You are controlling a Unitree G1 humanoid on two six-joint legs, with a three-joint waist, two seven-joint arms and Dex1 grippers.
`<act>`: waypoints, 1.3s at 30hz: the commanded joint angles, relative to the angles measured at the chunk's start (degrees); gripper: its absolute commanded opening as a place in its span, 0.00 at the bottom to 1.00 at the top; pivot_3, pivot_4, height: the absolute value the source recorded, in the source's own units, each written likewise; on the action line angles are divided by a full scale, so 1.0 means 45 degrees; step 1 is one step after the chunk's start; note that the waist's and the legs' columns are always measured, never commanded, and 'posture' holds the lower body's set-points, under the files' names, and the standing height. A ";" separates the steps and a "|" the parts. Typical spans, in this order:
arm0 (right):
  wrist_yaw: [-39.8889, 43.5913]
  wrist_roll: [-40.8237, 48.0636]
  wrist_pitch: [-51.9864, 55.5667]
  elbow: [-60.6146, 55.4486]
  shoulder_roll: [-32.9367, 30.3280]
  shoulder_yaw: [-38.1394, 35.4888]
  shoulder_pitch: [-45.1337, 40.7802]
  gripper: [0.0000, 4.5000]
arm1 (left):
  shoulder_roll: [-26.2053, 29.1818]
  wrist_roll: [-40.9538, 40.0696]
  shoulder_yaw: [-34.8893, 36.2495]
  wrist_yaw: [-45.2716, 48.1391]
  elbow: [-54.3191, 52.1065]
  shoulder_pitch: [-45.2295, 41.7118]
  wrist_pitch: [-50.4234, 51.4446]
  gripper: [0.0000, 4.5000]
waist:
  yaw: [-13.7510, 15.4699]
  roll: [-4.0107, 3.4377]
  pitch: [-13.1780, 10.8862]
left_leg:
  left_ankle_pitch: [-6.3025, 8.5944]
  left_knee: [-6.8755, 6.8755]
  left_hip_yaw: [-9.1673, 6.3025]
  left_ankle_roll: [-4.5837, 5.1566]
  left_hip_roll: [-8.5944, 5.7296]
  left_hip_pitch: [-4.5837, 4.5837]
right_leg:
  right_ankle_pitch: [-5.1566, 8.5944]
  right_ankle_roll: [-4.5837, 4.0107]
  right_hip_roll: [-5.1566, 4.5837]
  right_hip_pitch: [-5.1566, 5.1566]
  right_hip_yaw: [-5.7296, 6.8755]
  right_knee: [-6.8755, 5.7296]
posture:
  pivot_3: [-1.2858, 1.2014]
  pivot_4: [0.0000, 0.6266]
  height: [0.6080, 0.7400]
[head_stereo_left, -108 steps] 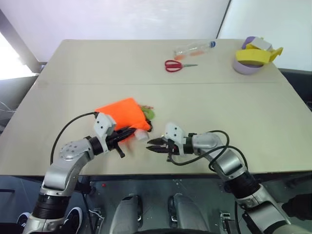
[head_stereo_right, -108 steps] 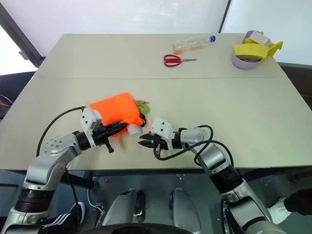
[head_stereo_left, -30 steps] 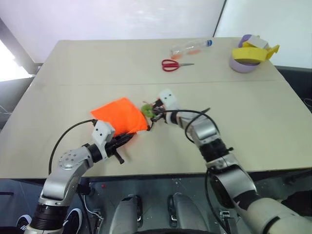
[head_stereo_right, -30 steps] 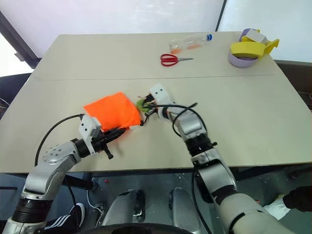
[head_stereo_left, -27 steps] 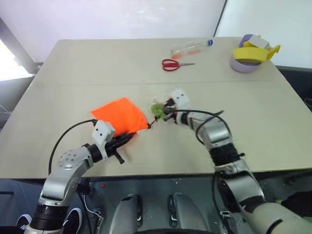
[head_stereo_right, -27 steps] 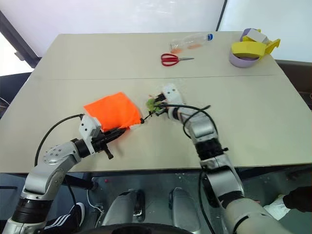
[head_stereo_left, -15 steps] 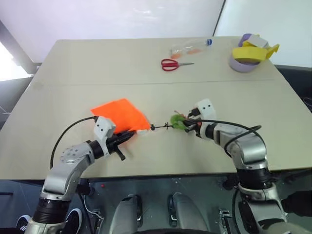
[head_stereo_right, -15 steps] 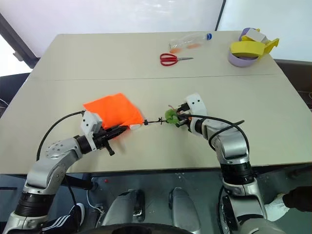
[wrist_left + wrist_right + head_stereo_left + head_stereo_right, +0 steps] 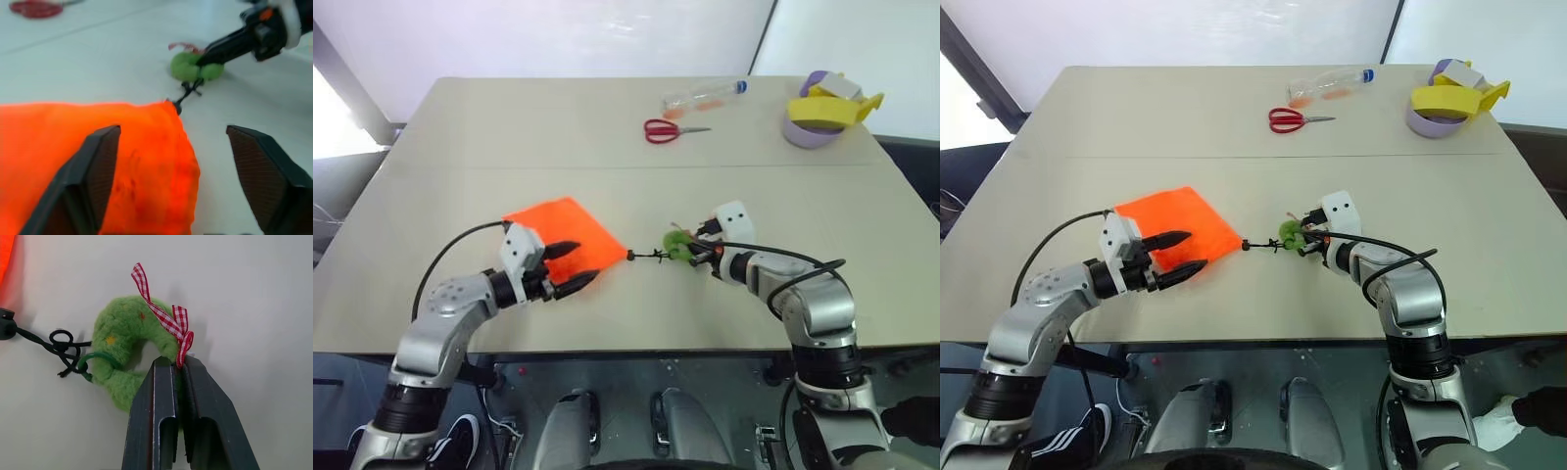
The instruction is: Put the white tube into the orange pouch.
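A: Starting close in at the left gripper [image 9: 588, 259]: clamped on the near edge of the orange pouch [image 9: 570, 220] a moment ago, now sprung wide, poised just over the fabric and holding nothing.
B: Letting go, then. And over at the right gripper [image 9: 174, 361]?
A: Pinched tight on the green tassel [image 9: 678, 243], same as half a second back. Dragged it away from the pouch, drew the dark cord [image 9: 649, 255] out straight between the two, and cinched the mouth down to a point.
B: Any sign of the white tube?
A: No sight of it. Peeking out white at the pouch's mouth half a second ago, gone from there now. Most likely tucked inside the closed pouch, but hidden by the fabric, so no way to be sure.
B: Sounds all but done.
A: Not quite. Probably a matter of gripping the pouch again on the left, then releasing the tassel and backing off. Further up the table [image 9: 509, 137], no disturbance to the red scissors [image 9: 671, 130], the clear bottle [image 9: 705, 97] or the tape rolls [image 9: 822, 122] at the far corner, all well apart from the action
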State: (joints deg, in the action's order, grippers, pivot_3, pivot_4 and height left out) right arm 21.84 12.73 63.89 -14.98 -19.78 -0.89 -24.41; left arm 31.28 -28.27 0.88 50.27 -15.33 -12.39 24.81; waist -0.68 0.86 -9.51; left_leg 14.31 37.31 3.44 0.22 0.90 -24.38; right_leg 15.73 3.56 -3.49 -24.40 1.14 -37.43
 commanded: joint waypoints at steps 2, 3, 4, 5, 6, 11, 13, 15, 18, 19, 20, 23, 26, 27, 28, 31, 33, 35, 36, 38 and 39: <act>-0.0058 0.0178 -0.0318 -0.0132 0.0041 -0.0035 -0.0057 0.00 | 0.0346 0.0334 -0.0592 0.0545 -0.0196 -0.1473 -0.0222 0.83 | -0.0012 0.0000 0.0000 | -0.0002 0.0016 0.0001 0.0003 -0.0003 -0.0001 | -0.0016 0.0028 0.0001 0.0009 0.0001 0.0001 | 0.52 0.24 1.00; -0.0087 0.0166 -0.0369 -0.0111 0.0060 -0.0035 -0.0080 0.00 | 0.0382 0.1536 -0.1231 0.0460 0.0610 -0.2021 -0.1141 0.83 | -0.0012 0.0000 0.0000 | -0.0004 0.0016 0.0005 0.0007 -0.0007 0.0002 | -0.0024 0.0043 0.0002 0.0014 0.0001 0.0003 | 0.52 0.24 1.00; -0.0110 0.0158 -0.0413 -0.0085 0.0074 -0.0035 -0.0097 0.00 | 0.0392 0.2379 -0.1676 0.0379 0.1227 -0.2409 -0.1821 0.83 | -0.0007 0.0000 0.0001 | -0.0005 0.0015 0.0007 0.0009 -0.0011 0.0007 | -0.0028 0.0050 0.0006 0.0019 0.0001 0.0002 | 0.52 0.24 1.00; -0.0126 0.0154 -0.0440 -0.0055 0.0086 -0.0033 -0.0121 0.00 | 0.0318 0.3045 -0.2021 0.0262 0.1819 -0.2748 -0.2500 0.83 | -0.0003 0.0000 0.0001 | -0.0010 0.0015 0.0008 0.0017 -0.0013 0.0009 | -0.0032 0.0056 0.0015 0.0020 0.0002 0.0002 | 0.52 0.24 1.00; -0.0157 0.0138 -0.0487 -0.0015 0.0102 -0.0027 -0.0138 0.00 | -0.0065 0.3344 -0.2343 0.0042 0.2371 -0.3135 -0.2638 0.83 | -0.0010 0.0000 0.0001 | -0.0016 0.0015 0.0009 0.0026 -0.0015 0.0009 | -0.0033 0.0058 0.0023 0.0021 0.0002 0.0002 | 0.52 0.24 1.00; -0.0296 0.0120 -0.0648 0.0097 0.0169 -0.0024 -0.0223 0.00 | -0.1225 0.4166 -0.3528 -0.0113 0.3332 -0.3680 -0.2576 0.83 | -0.0035 0.0002 0.0000 | -0.0018 0.0022 0.0012 0.0031 -0.0014 -0.0006 | -0.0053 0.0100 0.0032 0.0019 -0.0001 0.0017 | 0.52 0.24 1.00; -0.0386 0.0125 -0.0713 0.0120 0.0262 -0.0053 -0.0255 0.00 | -0.1483 0.4553 -0.3814 -0.0283 0.3676 -0.3802 -0.2453 0.83 | -0.0040 0.0002 0.0000 | -0.0018 0.0018 0.0017 0.0031 -0.0011 -0.0006 | -0.0055 0.0105 0.0035 0.0017 -0.0006 0.0021 | 0.52 0.24 1.00; -0.0446 0.0116 -0.0740 0.0117 0.0300 -0.0027 -0.0275 0.00 | -0.1486 0.4765 -0.3985 -0.0187 0.3824 -0.3956 -0.2173 0.83 | -0.0024 0.0002 0.0000 | -0.0018 0.0019 0.0011 0.0031 -0.0002 -0.0005 | -0.0056 0.0105 0.0049 0.0016 -0.0006 0.0013 | 0.52 0.24 1.00; -0.0468 0.0216 -0.0687 0.0071 0.0376 -0.0050 -0.0286 0.00 | -0.1502 0.5089 -0.3879 -0.0442 0.4202 -0.4346 -0.1782 0.83 | -0.0019 0.0002 0.0000 | -0.0019 0.0027 -0.0002 0.0033 0.0001 -0.0002 | -0.0056 0.0104 0.0059 0.0016 -0.0006 -0.0003 | 0.52 0.24 1.00; -0.0456 0.0216 -0.0699 0.0069 0.0353 -0.0044 -0.0264 0.00 | -0.1461 0.5224 -0.3909 -0.0398 0.4344 -0.4522 -0.1742 0.83 | -0.0017 0.0002 0.0000 | -0.0021 0.0030 -0.0003 0.0036 0.0001 -0.0002 | -0.0056 0.0104 0.0059 0.0016 -0.0005 -0.0004 | 0.52 0.24 1.00; -0.0454 0.0206 -0.0711 0.0063 0.0330 -0.0028 -0.0244 0.00 | -0.1486 0.5271 -0.3906 -0.0404 0.4474 -0.4666 -0.1528 0.83 | -0.0017 0.0002 0.0000 | -0.0023 0.0036 -0.0003 0.0039 0.0000 -0.0003 | -0.0056 0.0104 0.0059 0.0016 -0.0006 -0.0005 | 0.52 0.24 1.00; -0.0465 0.0213 -0.0680 0.0009 0.0309 -0.0022 -0.0231 0.00 | -0.1680 0.5359 -0.4080 -0.0314 0.4834 -0.4989 -0.1091 0.83 | -0.0014 0.0002 0.0000 | -0.0024 0.0051 0.0001 0.0040 0.0000 -0.0007 | -0.0060 0.0111 0.0058 0.0019 -0.0007 -0.0005 | 0.52 0.24 1.00; -0.0472 0.0233 -0.0617 -0.0016 0.0303 -0.0018 -0.0296 0.00 | -0.1829 0.5129 -0.4322 0.0219 0.4898 -0.5211 0.0052 0.83 | -0.0019 0.0002 0.0000 | -0.0024 0.0061 0.0004 0.0040 -0.0002 -0.0013 | -0.0066 0.0121 0.0059 0.0019 -0.0008 -0.0006 | 0.52 0.24 1.00; -0.0443 0.0236 -0.0621 -0.0018 0.0274 0.0019 -0.0309 0.00 | -0.1803 0.5244 -0.4426 0.0350 0.4954 -0.5304 0.0102 0.83 | -0.0022 0.0002 0.0000 | -0.0024 0.0061 0.0005 0.0040 -0.0002 -0.0013 | -0.0066 0.0122 0.0060 0.0019 -0.0008 -0.0006 | 0.52 0.24 1.00; -0.0424 0.0235 -0.0623 -0.0022 0.0246 0.0055 -0.0314 0.00 | -0.1812 0.5316 -0.4462 0.0402 0.5052 -0.5402 0.0236 0.83 | -0.0019 0.0002 0.0000 | -0.0024 0.0061 0.0005 0.0040 -0.0002 -0.0013 | -0.0066 0.0122 0.0060 0.0019 -0.0007 -0.0006 | 0.52 0.24 1.00; -0.0445 0.0266 -0.0601 -0.0073 0.0206 0.0066 -0.0294 0.00 | -0.1661 0.5494 -0.4792 0.0904 0.5177 -0.5625 0.0345 0.83 | -0.0015 0.0002 0.0000 | -0.0024 0.0068 0.0002 0.0040 -0.0002 -0.0012 | -0.0066 0.0122 0.0062 0.0019 -0.0007 -0.0016 | 0.52 0.24 1.00; -0.0480 0.0319 -0.0568 -0.0103 0.0220 0.0032 -0.0287 0.00 | -0.1651 0.5652 -0.4963 0.1003 0.5243 -0.5675 0.0400 0.83 | -0.0025 0.0002 0.0000 | -0.0024 0.0076 0.0002 0.0041 -0.0001 -0.0012 | -0.0066 0.0122 0.0062 0.0019 -0.0008 -0.0020 | 0.52 0.24 1.00; -0.0512 0.0329 -0.0562 -0.0142 0.0190 0.0058 -0.0282 0.00 | -0.1778 0.5674 -0.4966 0.0983 0.5351 -0.5693 0.0539 0.71 | -0.0014 0.0002 0.0000 | -0.0024 0.0084 0.0002 0.0041 -0.0001 -0.0012 | -0.0066 0.0122 0.0059 0.0021 -0.0011 -0.0021 | 0.52 0.24 1.00; -0.0528 0.0347 -0.0552 -0.0149 0.0190 0.0053 -0.0289 0.00 | -0.1764 0.5681 -0.5034 0.1075 0.5303 -0.5673 0.0631 0.65 | -0.0013 0.0002 0.0000 | -0.0024 0.0089 0.0002 0.0041 -0.0001 -0.0012 | -0.0066 0.0122 0.0059 0.0023 -0.0012 -0.0022 | 0.52 0.24 1.00; -0.0551 0.0360 -0.0547 -0.0156 0.0174 0.0059 -0.0296 0.00 | -0.1709 0.5705 -0.5110 0.1154 0.5169 -0.5629 0.0839 0.42 | -0.0015 0.0002 0.0000 | -0.0024 0.0095 0.0002 0.0041 -0.0001 -0.0012 | -0.0066 0.0122 0.0058 0.0027 -0.0013 -0.0023 | 0.52 0.24 1.00; -0.0555 0.0369 -0.0543 -0.0163 0.0171 0.0056 -0.0300 0.00 | -0.1706 0.5695 -0.5092 0.1147 0.5118 -0.5609 0.0937 0.32 | -0.0013 0.0002 0.0000 | -0.0024 0.0098 0.0002 0.0041 -0.0001 -0.0012 | -0.0066 0.0122 0.0058 0.0029 -0.0013 -0.0024 | 0.52 0.24 1.00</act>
State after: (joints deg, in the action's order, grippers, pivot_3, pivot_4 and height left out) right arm 19.44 13.79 61.63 -13.40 -18.68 -0.32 -24.78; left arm 23.58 -2.90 -20.97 54.59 8.37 -38.00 27.95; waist -0.74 0.87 -9.50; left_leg 14.21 37.77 3.45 0.41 0.90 -24.43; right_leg 15.44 4.11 -3.23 -24.26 1.08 -37.54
